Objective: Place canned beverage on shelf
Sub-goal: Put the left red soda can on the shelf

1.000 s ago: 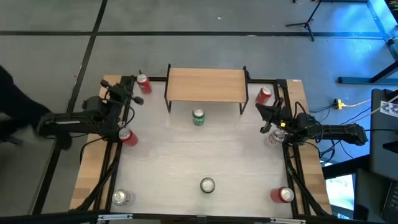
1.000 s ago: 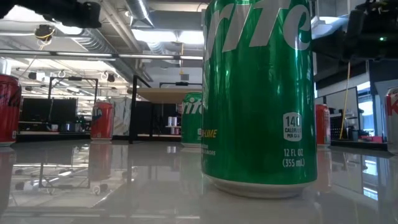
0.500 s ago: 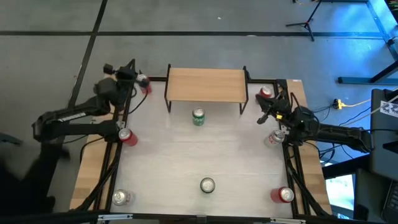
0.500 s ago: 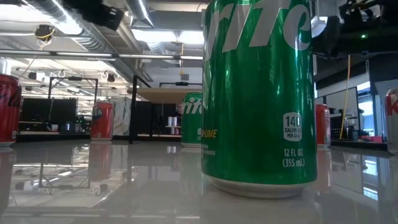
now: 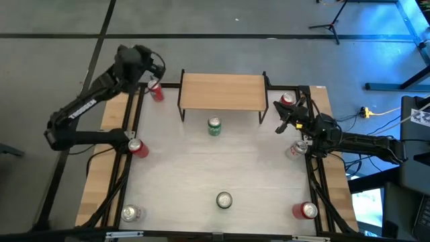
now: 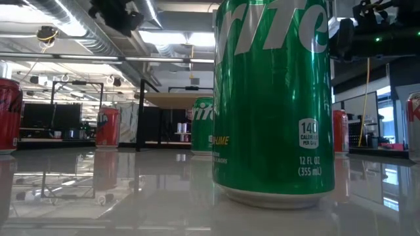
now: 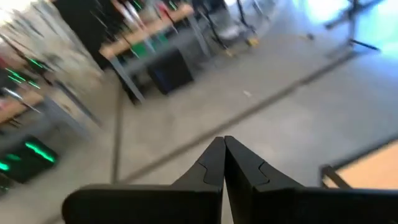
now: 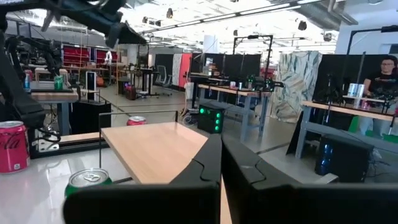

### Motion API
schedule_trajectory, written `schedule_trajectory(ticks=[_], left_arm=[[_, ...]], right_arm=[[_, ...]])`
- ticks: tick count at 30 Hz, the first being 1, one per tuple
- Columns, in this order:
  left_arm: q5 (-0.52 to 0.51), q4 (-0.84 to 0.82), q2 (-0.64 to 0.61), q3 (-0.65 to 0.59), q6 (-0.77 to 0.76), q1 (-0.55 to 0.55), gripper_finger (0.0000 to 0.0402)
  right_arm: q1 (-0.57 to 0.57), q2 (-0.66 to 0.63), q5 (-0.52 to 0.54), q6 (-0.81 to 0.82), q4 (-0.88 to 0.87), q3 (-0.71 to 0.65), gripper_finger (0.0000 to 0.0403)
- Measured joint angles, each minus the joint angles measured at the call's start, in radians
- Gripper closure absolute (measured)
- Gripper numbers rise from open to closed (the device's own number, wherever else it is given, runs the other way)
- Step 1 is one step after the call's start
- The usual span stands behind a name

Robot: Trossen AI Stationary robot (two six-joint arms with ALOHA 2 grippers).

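Observation:
The shelf [image 5: 223, 92] stands at the table's far middle on black legs, its wood top bare. A green can [image 5: 214, 126] stands upright on the table just in front of it, and shows in the right wrist view too [image 8: 87, 180]. My left gripper [image 5: 156, 66] is shut and held high over the far left corner, above a red can [image 5: 156, 91]; its fingers meet with nothing between them [image 7: 223, 149]. My right gripper [image 5: 281, 126] is shut beside the shelf's right end, near another red can [image 5: 287, 101]. It points across the shelf top [image 8: 155, 149].
More cans stand upright around the table: red at the left edge [image 5: 138, 147], silver at the right edge [image 5: 296, 149], green near the front middle [image 5: 224, 199], silver near left [image 5: 132, 214], red near right [image 5: 306, 210]. The table's middle is bare. A person [image 8: 385, 68] sits far behind.
My left gripper has risen and swung toward the far edge, from near the far-left red can to high over the far left corner, turning toward the shelf. It has stayed shut. My right gripper has crept a little toward the far edge. No can has moved.

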Motion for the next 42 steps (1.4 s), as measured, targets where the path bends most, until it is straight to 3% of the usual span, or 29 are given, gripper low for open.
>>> schedule_trajectory(ticks=[4,10,19,27,38,42], left_arm=[[0.143,-0.173,0.086,0.071,-0.083,0.091,0.0401],[0.314,-0.325,0.185,0.077,-0.087,0.171,0.0401],[0.293,-0.36,0.305,0.077,-0.064,0.21,0.0395],[0.303,-0.408,0.32,0.077,-0.105,0.245,0.031],[0.459,-0.483,0.32,0.077,-0.142,0.318,0.0163],[0.387,-0.468,0.32,0.077,-0.13,0.317,0.0138]], right_arm=[[0.0,0.0,-0.018,0.0,0.001,0.0,0.0398],[0.0,0.0,-0.059,0.0,-0.005,0.0,0.0398],[0.001,0.0,-0.071,0.0,-0.007,-0.001,0.0398],[0.001,0.0,-0.072,0.0,-0.01,-0.001,0.0398],[0.001,0.0,-0.083,-0.003,-0.017,-0.001,0.0398],[0.001,0.0,-0.089,-0.003,-0.017,-0.001,0.0398]])
